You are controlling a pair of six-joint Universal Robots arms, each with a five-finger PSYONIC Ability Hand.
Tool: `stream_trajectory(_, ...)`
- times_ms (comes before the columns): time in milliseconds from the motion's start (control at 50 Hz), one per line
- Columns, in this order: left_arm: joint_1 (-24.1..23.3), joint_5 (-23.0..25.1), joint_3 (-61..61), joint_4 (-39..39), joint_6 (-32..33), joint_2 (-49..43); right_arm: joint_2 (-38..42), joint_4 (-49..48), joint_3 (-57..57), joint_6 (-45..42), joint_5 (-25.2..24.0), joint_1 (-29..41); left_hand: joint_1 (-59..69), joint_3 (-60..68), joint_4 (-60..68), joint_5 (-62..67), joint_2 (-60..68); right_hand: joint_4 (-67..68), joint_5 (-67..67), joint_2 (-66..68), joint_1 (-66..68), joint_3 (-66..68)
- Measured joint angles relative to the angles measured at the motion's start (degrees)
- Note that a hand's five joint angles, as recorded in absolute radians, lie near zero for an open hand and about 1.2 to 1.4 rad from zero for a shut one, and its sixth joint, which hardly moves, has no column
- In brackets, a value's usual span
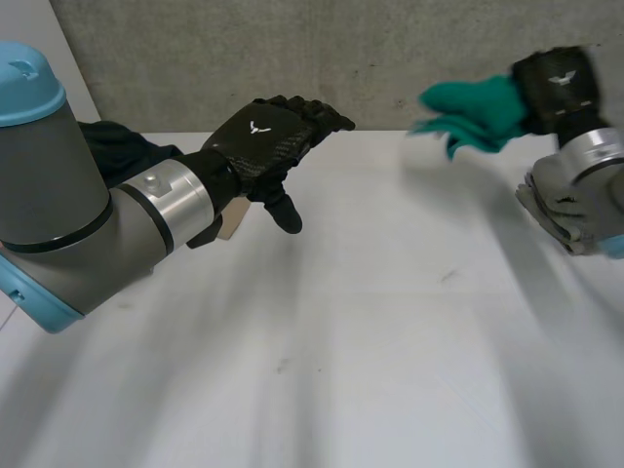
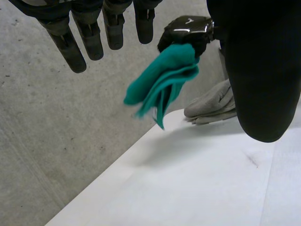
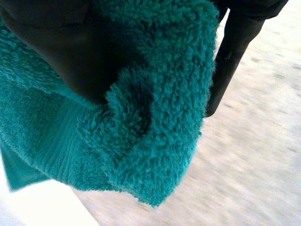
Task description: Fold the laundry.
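A teal terry towel (image 1: 475, 114) hangs bunched in the air above the table's far right, with my right hand (image 1: 559, 86) shut on it. In the right wrist view the towel (image 3: 141, 108) is wrapped around my curled fingers (image 3: 233, 52). From the left wrist the same towel (image 2: 164, 80) dangles from the right hand (image 2: 188, 32) over the table's far edge. My left hand (image 1: 273, 141) hovers open above the table's left middle, its straight fingers (image 2: 80, 40) holding nothing, well apart from the towel.
A folded grey cloth (image 1: 561, 210) lies at the table's right edge under the right arm, and shows beside the towel as a grey cloth (image 2: 211, 106). A dark garment (image 1: 122, 151) lies at the far left behind the left arm. A concrete wall (image 1: 292, 49) runs behind the white table (image 1: 390, 341).
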Motion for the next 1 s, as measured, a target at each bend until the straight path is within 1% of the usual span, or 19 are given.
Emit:
stream_trajectory(80,-0.1,0.0,0.0,0.0,0.0,0.0,2.8,-0.2,-3.4,0.1,0.1,-5.0,0.0,0.0,0.0,0.0,0.0,0.0,0.0,0.0,0.0,0.3)
stream_trajectory(120,-0.3,0.0,-0.1,0.0,0.0,0.0,5.4,-0.2,-5.5,0.0,-0.3,-7.7,0.0,0.0,0.0,0.0,0.0,0.0,0.0,0.0,0.0,0.5)
stream_trajectory(200,-0.5,0.0,-0.4,0.0,-0.1,0.0,10.4,-0.2,-8.2,-0.4,-2.1,-11.9,0.0,0.0,0.0,0.0,0.0,0.0,0.0,0.0,0.0,0.5)
stream_trajectory(220,-0.5,0.0,-0.4,0.0,-0.1,0.0,10.4,-0.2,-8.2,-0.4,-2.1,-11.9,0.0,0.0,0.0,0.0,0.0,0.0,0.0,0.0,0.0,0.5)
stream_trajectory(240,-0.6,0.0,-0.5,0.0,-0.1,0.0,12.6,-0.3,-9.0,-0.6,-3.3,-13.5,0.0,0.0,0.0,0.0,0.0,0.0,0.0,0.0,0.0,0.5)
stream_trajectory(260,-0.6,0.0,-0.5,0.0,-0.1,0.0,12.6,-0.3,-9.0,-0.6,-3.3,-13.5,0.0,0.0,0.0,0.0,0.0,0.0,0.0,0.0,0.0,0.5)
stream_trajectory(280,-0.7,0.0,-0.5,0.0,-0.1,0.0,15.3,-0.3,-9.7,-1.0,-4.8,-15.2,0.0,0.0,0.0,0.0,0.0,0.0,0.0,0.0,0.0,0.5)
stream_trajectory(380,-0.9,0.0,-0.6,0.0,-0.1,0.0,19.4,-0.2,-10.2,-4.2,-6.5,-17.5,0.0,0.0,0.0,0.0,0.0,0.0,0.1,0.0,0.0,0.5)
stream_trajectory(500,-1.3,0.0,-0.5,0.0,-0.1,0.1,20.6,0.5,-9.7,-9.8,-6.5,-19.6,0.0,0.0,0.0,0.0,0.0,0.0,0.8,0.0,0.0,0.5)
stream_trajectory(620,-1.6,0.0,-0.4,0.0,-0.2,0.1,19.7,2.4,-9.2,-11.6,-6.0,-20.5,0.0,0.0,0.0,0.0,0.0,0.0,0.8,0.0,0.0,0.5)
stream_trajectory(660,-1.6,0.0,-0.4,0.0,-0.2,0.1,19.1,3.1,-9.0,-11.6,-5.4,-20.5,0.0,0.0,0.0,0.0,0.0,-2.8,-1.6,-2.5,-1.7,-2.3)
stream_trajectory(700,-1.7,0.0,-0.4,0.0,-0.2,0.2,18.1,3.7,-8.5,-11.6,-4.8,-20.4,0.0,0.0,0.0,0.0,0.0,-19.3,-18.1,-19.5,-17.3,-18.8)
stream_trajectory(720,-1.8,0.0,-0.4,0.0,-0.2,0.2,17.3,4.1,-8.0,-11.6,-4.4,-20.3,0.0,0.0,0.0,0.0,0.0,-28.3,-27.4,-29.9,-27.4,-27.7)
stream_trajectory(760,-2.0,0.0,-0.4,0.0,-0.2,0.4,14.9,4.7,-5.9,-11.4,-3.9,-20.2,0.0,0.0,0.0,0.0,0.0,-48.7,-46.0,-48.2,-42.3,-48.1)
stream_trajectory(800,-2.3,0.0,-0.5,0.0,-0.2,0.6,12.4,5.0,-3.9,-11.2,-3.5,-20.2,0.0,0.0,0.0,0.0,0.0,-55.1,-50.4,-52.4,-44.8,-53.5)
stream_trajectory(920,-3.4,0.1,-0.7,0.1,-0.3,2.2,2.7,7.5,2.3,-10.0,-2.1,-21.8,0.0,0.0,0.0,0.0,0.0,-56.5,-50.6,-52.7,-44.8,-54.6)
stream_trajectory(1000,-4.3,0.1,-1.0,0.4,-0.3,3.5,-2.9,12.4,3.7,-9.6,-0.1,-23.6,0.0,0.0,0.0,0.0,0.0,-56.5,-50.6,-52.7,-44.8,-54.6)
